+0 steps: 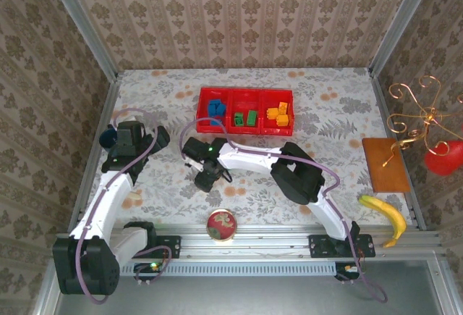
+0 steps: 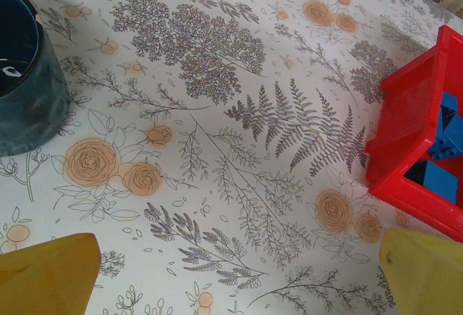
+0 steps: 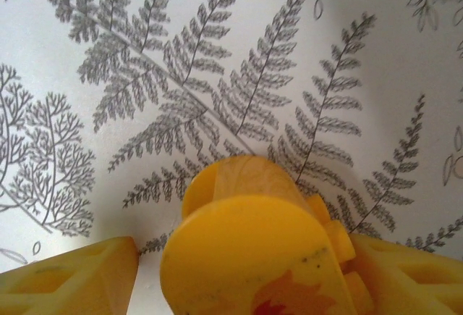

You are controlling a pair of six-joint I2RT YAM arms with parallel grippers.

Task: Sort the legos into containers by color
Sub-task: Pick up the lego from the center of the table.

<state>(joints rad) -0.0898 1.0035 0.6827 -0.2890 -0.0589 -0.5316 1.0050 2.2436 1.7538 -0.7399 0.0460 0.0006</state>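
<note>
Far left, the left tool (image 2: 235,257) is hanging wide open over bare counter (image 2: 217,112), holding nothing. The dark blue cup (image 2: 22,76) is sitting just beside it, so a careless swing from there risks tipping the cup.

Further right, the right tool (image 1: 206,179) is hovering over the counter on the near side of the red tray (image 1: 264,133). An orange-yellow piece (image 3: 242,199) is sitting between its fingers (image 3: 65,279). The right finger is touching the piece, but a sliver of cloth is showing beside the left one, so I cannot tell whether the tool is actually clamping it. In my judgement that is the main risk, because a piece caught on one side is likely to twist or drop on the way.

The route is adding a second risk. The orange blocks (image 1: 278,114) are lying in the tray's right compartment, beyond the blue blocks (image 1: 215,108) on the left and the green blocks (image 1: 244,119) in the middle. An early release would be putting the piece in with the wrong colour.

The overhead view is laying out all three compartments and both arms. The right wrist view is giving the finger contact up close, and the left wrist view is catching the tray's corner with blue blocks inside.
</note>
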